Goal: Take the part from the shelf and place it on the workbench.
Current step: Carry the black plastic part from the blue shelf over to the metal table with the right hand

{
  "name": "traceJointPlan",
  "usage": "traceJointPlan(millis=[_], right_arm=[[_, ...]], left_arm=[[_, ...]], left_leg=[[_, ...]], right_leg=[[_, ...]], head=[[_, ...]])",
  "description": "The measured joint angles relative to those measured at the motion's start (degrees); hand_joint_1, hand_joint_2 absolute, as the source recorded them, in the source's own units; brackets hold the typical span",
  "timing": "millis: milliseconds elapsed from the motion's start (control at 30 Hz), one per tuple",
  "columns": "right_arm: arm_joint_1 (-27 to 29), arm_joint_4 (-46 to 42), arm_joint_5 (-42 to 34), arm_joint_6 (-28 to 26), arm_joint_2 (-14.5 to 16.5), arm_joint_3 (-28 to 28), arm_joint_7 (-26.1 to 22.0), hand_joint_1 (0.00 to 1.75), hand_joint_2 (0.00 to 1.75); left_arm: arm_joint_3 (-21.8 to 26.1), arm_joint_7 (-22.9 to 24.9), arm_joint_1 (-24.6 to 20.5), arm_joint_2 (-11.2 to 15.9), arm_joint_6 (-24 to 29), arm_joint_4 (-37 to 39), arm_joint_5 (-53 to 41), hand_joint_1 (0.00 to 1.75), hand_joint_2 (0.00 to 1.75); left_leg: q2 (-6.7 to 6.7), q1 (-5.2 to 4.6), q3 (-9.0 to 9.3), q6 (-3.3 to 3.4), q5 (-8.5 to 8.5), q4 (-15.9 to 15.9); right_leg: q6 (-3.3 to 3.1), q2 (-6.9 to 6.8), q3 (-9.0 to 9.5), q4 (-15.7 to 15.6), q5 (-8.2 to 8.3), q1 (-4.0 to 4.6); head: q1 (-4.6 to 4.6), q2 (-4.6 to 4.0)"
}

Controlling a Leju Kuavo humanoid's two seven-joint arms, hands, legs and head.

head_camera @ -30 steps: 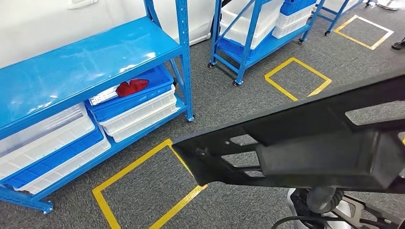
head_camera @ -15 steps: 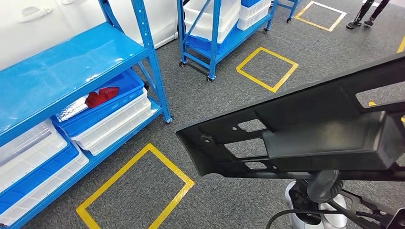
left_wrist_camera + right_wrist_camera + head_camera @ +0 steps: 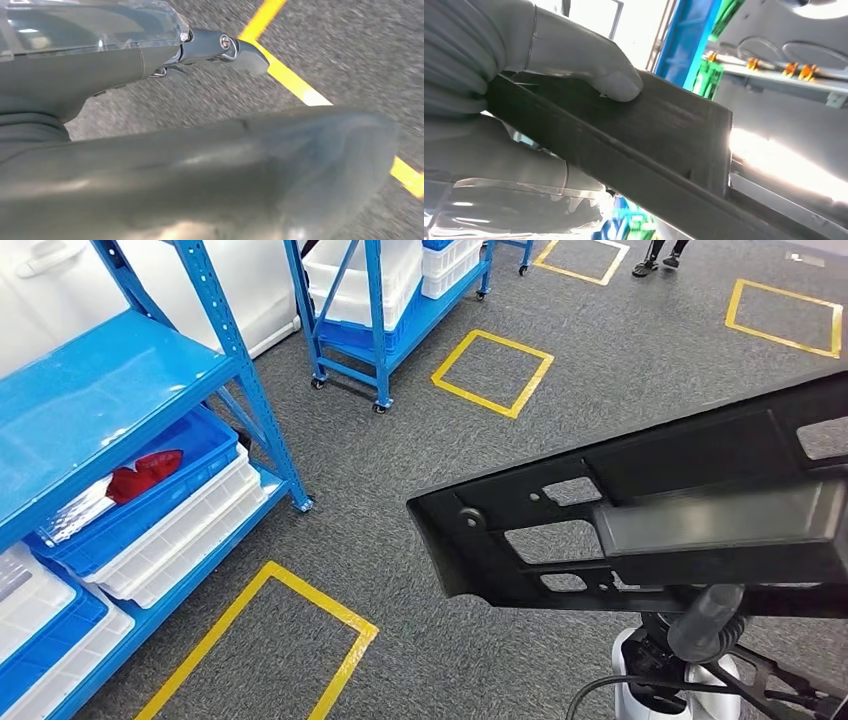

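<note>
R hand (image 3: 499,100): fingers (image 3: 614,82) clamped on black part (image 3: 640,520), thumb pressed on flat face. L hand (image 3: 150,60): open, empty. Part at frame right, carried above floor, clear of blue shelf (image 3: 90,390) upper left. Status: pickup done; placement on desk pending, desk not visible.

Right robot hand (image 3: 524,100) grips the black part (image 3: 639,150), thumb pressed on top

Head camera sits high, facing forward and down over grey carpet (image 3: 400,470) and blue shelving (image 3: 130,390). Left wrist camera looks down at the carpet, very near the left hand (image 3: 150,165). Right wrist camera sits just behind the right hand (image 3: 524,55), on the black part (image 3: 634,135), shared with the head view.
</note>
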Motion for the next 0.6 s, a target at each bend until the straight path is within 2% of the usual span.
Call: traceJointPlan(millis=[33,100,133,167,233,267,300,333,400,433,467,533,567,600], right_arm=[[0.24,-0.2,-0.11,0.03,0.13,-0.7,-0.01,1.75,1.75],[0.46,-0.62,-0.46,0.25,0.39,-1.96,-0.02,1.75,1.75],[0.5,-0.78,-0.67,0.45,0.58,-2.48,-0.03,1.75,1.75],[0.58,-0.94,-0.85,0.81,0.85,-3.0,-0.02,1.75,1.75],[0.85,-1.28,-1.08,1.82,1.47,-3.97,-0.02,1.75,1.75],[0.96,-1.55,-1.09,2.47,1.82,-4.42,-0.02,1.75,1.75],[1.02,-1.89,-1.04,2.99,2.17,-4.8,-0.02,1.75,1.75],[1.04,-2.29,-0.98,3.44,2.54,-5.14,-0.02,1.75,1.75],[1.0,-3.08,-0.9,3.8,3.13,-5.51,-0.01,1.75,1.75],[0.98,-3.36,-0.9,3.85,3.36,-5.62,-0.01,1.75,1.75],[0.99,-3.55,-0.9,3.85,3.54,-5.72,-0.01,1.75,1.75],[1.05,-3.89,-0.9,3.86,3.87,-5.97,-0.01,1.75,1.75],[1.07,-4.11,-0.9,3.87,4.01,-6.1,-0.01,1.75,1.75],[1.03,-4.31,-0.9,3.91,4.17,-6.2,-0.01,1.75,1.75]], left_arm=[[0.01,0.52,-0.09,0.11,0.22,0.0,-0.04,0.0,0.0],[0.03,1.08,-0.19,0.25,0.43,0.0,-0.11,0.0,0.0],[0.05,1.2,-0.15,0.3,0.46,0.0,-0.16,0.0,0.0],[0.08,1.25,-0.05,0.32,0.46,0.0,-0.26,0.0,0.0],[0.13,1.13,0.16,0.4,0.31,0.0,-0.54,0.0,0.0],[0.14,0.96,0.17,0.44,0.18,0.0,-0.69,0.0,0.0],[0.14,0.75,0.09,0.48,0.06,0.0,-0.79,0.0,0.0],[0.14,0.56,-0.03,0.49,-0.04,0.0,-0.9,0.0,0.0],[0.14,0.32,-0.22,0.51,-0.17,0.0,-1.05,0.0,0.0],[0.14,0.27,-0.29,0.53,-0.22,0.0,-1.1,0.0,0.0],[0.14,0.25,-0.33,0.55,-0.26,0.0,-1.11,0.0,0.0],[0.14,0.23,-0.43,0.55,-0.34,0.0,-1.13,0.0,0.0],[0.14,0.23,-0.5,0.55,-0.39,0.0,-1.13,0.0,0.0],[0.14,0.21,-0.54,0.55,-0.43,0.0,-1.13,0.0,0.0]], left_leg=[[0.63,0.07,0.13,0.38,0.2,-0.24],[1.77,0.23,0.26,1.02,0.53,-0.7],[2.3,0.12,0.27,1.17,0.54,-0.74],[2.94,0.03,0.24,1.3,0.52,-0.76],[4.5,-0.14,0.17,1.36,0.44,-0.74],[5.29,-0.18,0.16,1.32,0.39,-0.74],[6.02,-0.19,0.2,1.22,0.33,-0.73],[6.68,-0.2,0.32,1.07,0.23,-0.73],[7.72,-0.41,0.72,0.59,-0.1,-0.69],[8.17,-0.55,0.91,0.29,-0.29,-0.67],[8.63,-0.69,1.09,-0.03,-0.46,-0.66],[9.6,-0.68,1.35,-0.69,-0.76,-0.7],[9.15,-0.55,1.36,-1.02,-1.16,-0.39],[8.06,-0.42,0.98,-1.28,-2.03,0.71]], right_leg=[[0.24,-0.6,-0.16,0.22,-0.14,0.07],[0.54,-3.63,-1.19,2.35,-1.63,0.23],[0.69,-5.28,-2.43,4.9,-3.13,0.26],[0.85,-6.32,-4.13,8.39,-4.94,0.17],[1.16,-7.09,-7.49,15.27,-7.6,-0.14],[1.26,-7.19,-8.01,16.39,-7.52,-0.27],[1.3,-7.38,-7.25,15.06,-6.37,-0.37],[1.26,-7.92,-5.27,11.51,-4.53,-0.42],[0.77,-10.58,-0.69,3.2,-1.84,-0.18],[0.42,-11.49,0.64,0.76,-1.36,0.03],[0.04,-11.92,1.08,-0.17,-1.41,0.25],[-0.68,-10.54,1.0,-0.27,-1.26,0.43],[-1.03,-9.92,1.07,-0.48,-1.11,0.36],[-1.39,-9.3,1.14,-0.7,-0.93,0.27]], head=[[0.0,0.0],[0.02,0.0],[0.02,0.0],[0.02,0.0],[0.02,0.0],[0.02,0.0],[0.01,0.0],[0.01,0.0],[0.01,0.0],[0.01,0.0],[0.01,0.0],[0.01,0.0],[0.01,0.0],[0.0,0.0]])
